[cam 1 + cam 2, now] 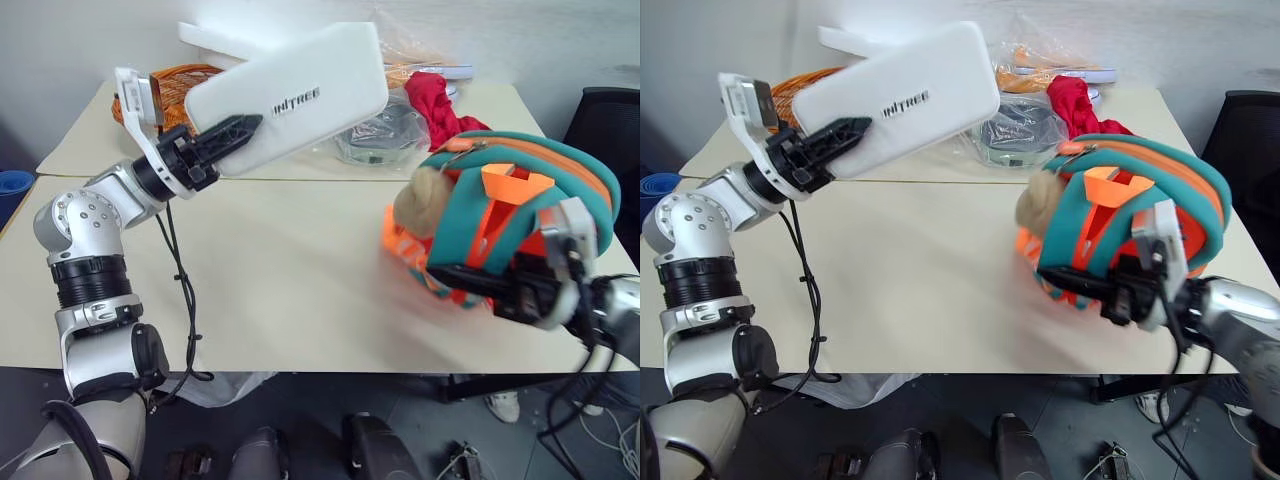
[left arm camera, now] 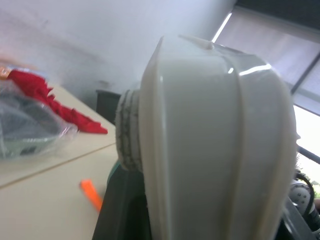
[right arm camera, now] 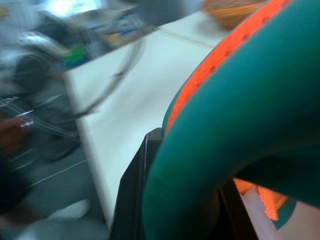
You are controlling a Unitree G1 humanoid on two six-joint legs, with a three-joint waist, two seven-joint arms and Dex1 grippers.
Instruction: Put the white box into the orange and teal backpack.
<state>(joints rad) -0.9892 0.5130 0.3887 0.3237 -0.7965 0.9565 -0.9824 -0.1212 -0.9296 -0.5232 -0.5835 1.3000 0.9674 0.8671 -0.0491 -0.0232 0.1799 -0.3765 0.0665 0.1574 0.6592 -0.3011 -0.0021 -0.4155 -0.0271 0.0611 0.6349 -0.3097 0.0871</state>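
Above the table's far left, the left gripper (image 1: 232,133) clamps the white box (image 1: 290,98) aloft; at right, the right gripper (image 1: 478,282), shut, grips the backpack (image 1: 520,200) strap. Steady the opening before feeding the box in.

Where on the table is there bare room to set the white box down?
Bare: the near table, between the left gripper holding the white box and the backpack. Crowded: the far table, with red cloth and plastic bags.

two beige tables (image 1: 300,290) abutting, white wall (image 1: 60,50) behind, dark chair (image 1: 610,120)
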